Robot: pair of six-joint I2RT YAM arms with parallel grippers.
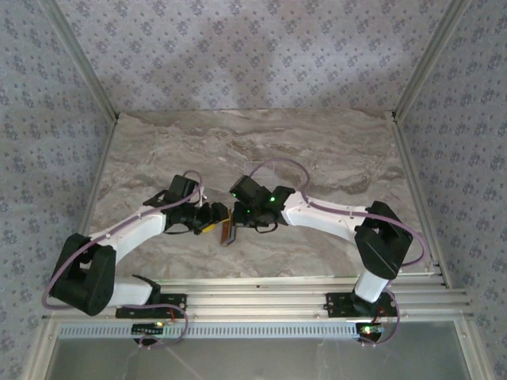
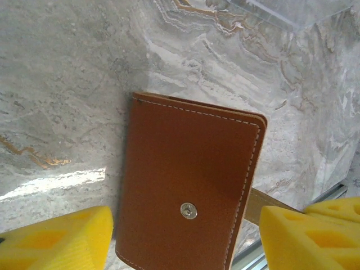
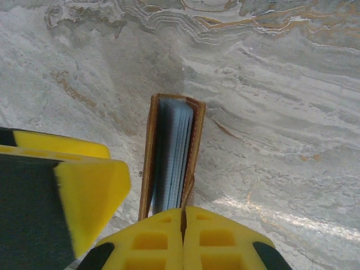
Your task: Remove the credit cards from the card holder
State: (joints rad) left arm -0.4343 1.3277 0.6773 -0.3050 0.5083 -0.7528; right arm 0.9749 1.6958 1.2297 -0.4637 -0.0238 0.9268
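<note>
The card holder (image 2: pixel 191 174) is an orange-brown leather wallet with a metal snap, held upright off the marble between both arms, and it appears small in the top view (image 1: pixel 228 232). Seen edge-on, the card holder (image 3: pixel 171 152) is slightly parted and shows grey-blue layers inside. I cannot make out any credit cards among them. My right gripper (image 3: pixel 183 212) is shut on the wallet's little side tab (image 2: pixel 264 203). My left gripper (image 2: pixel 185 239) is open, with one yellow finger on each side of the wallet's snap face. The grippers meet at mid-table: left gripper (image 1: pixel 212 218), right gripper (image 1: pixel 242 215).
A clear plastic rack (image 2: pixel 287 11) stands on the marble table (image 1: pixel 317 150) beyond the wallet. The metal rail at the near edge (image 1: pixel 301 297) runs just below the arms. Patterned walls close in the table at the left, right and back.
</note>
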